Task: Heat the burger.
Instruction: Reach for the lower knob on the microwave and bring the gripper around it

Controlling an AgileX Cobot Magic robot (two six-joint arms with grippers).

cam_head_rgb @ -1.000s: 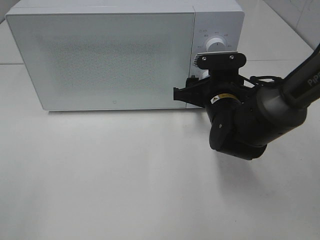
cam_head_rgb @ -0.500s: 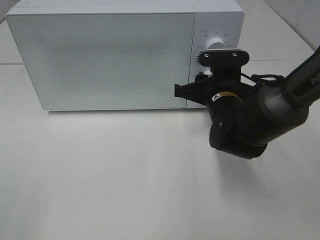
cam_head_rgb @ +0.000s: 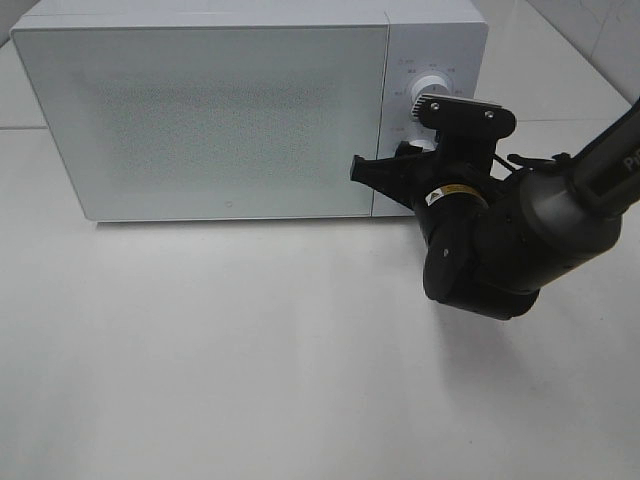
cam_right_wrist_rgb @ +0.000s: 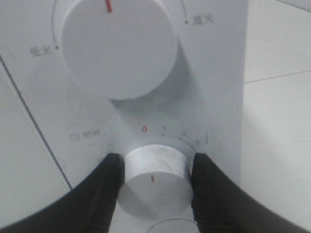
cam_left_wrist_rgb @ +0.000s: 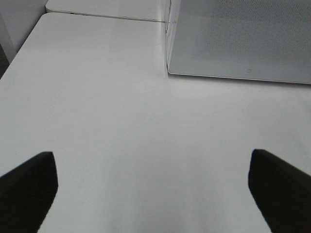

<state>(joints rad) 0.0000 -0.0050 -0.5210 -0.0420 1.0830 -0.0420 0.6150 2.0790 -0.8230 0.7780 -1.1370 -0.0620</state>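
Burger out of view, right gripper [cam_right_wrist_rgb: 155, 187] pinches the lower dial [cam_right_wrist_rgb: 154, 167] on the microwave [cam_head_rgb: 220, 110] while left gripper [cam_left_wrist_rgb: 153, 194] hangs spread above the table [cam_left_wrist_rgb: 121, 121].

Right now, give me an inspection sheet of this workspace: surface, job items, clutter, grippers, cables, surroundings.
Surface: white table, no spills seen.
Job's things: burger not seen; microwave door shut.
Clutter: nothing seen.
Grippers: left gripper jaws wide apart, holding nothing; right gripper jaws closed on the lower knob.
Cables: black cable along the right arm.
Surroundings: pale tiles beyond the table.
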